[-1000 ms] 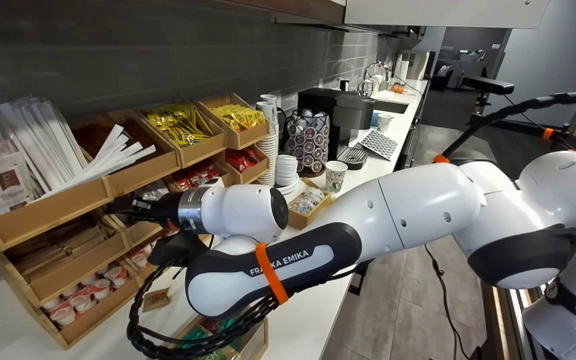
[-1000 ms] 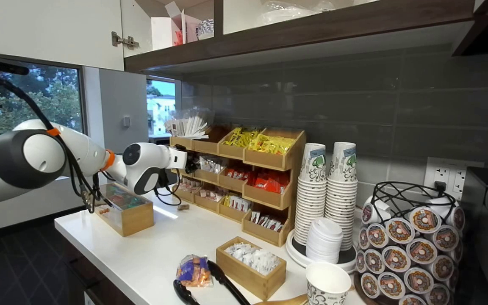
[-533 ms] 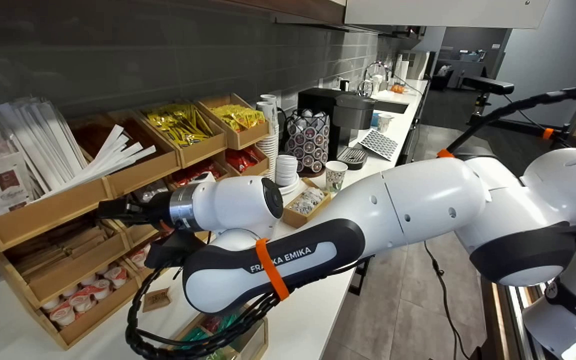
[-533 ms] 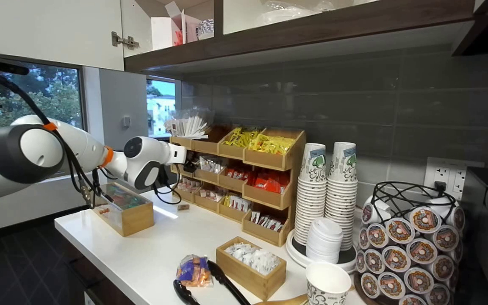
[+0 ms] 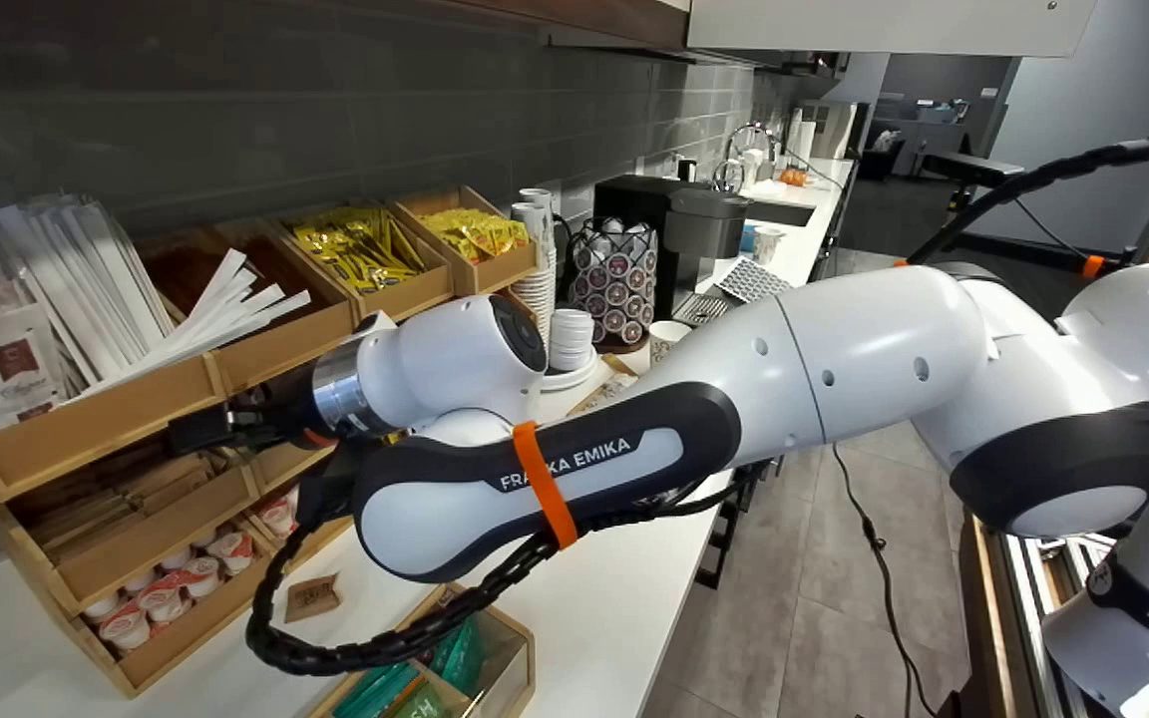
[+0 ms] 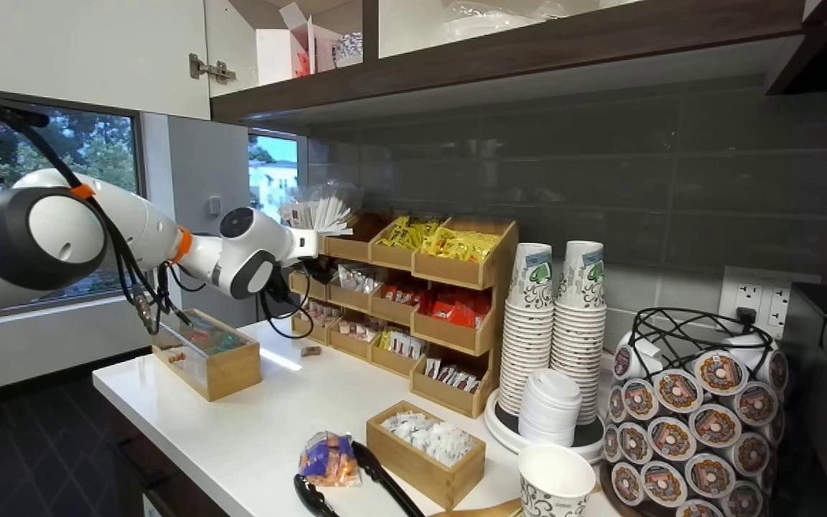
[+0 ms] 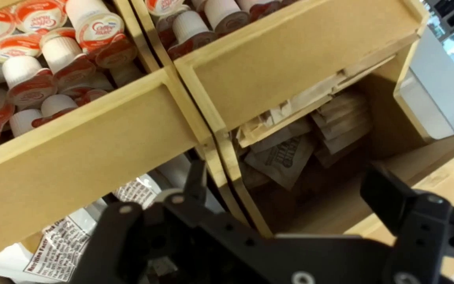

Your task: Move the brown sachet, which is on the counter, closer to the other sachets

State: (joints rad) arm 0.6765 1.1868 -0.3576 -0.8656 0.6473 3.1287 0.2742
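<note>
Wrist view: the claw (image 7: 288,183), spread wide and empty, has shifted toward the other sachets (image 7: 284,157); the brown sachet (image 5: 313,598) lies unmoved on the surface (image 5: 594,578) below, so grasping likely remains ahead.

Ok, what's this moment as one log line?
black two-fingered gripper: open | flat brown paper sachet: ungrasped, on white counter | tan wooden organizer: brown sachets inside

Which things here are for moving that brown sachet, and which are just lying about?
For the job:
brown sachet on the counter
other brown sachets in the wooden organizer

Not part of it:
black tongs
patterned paper cup
yellow packets
Coffee-mate creamer cups
coffee pods
</note>
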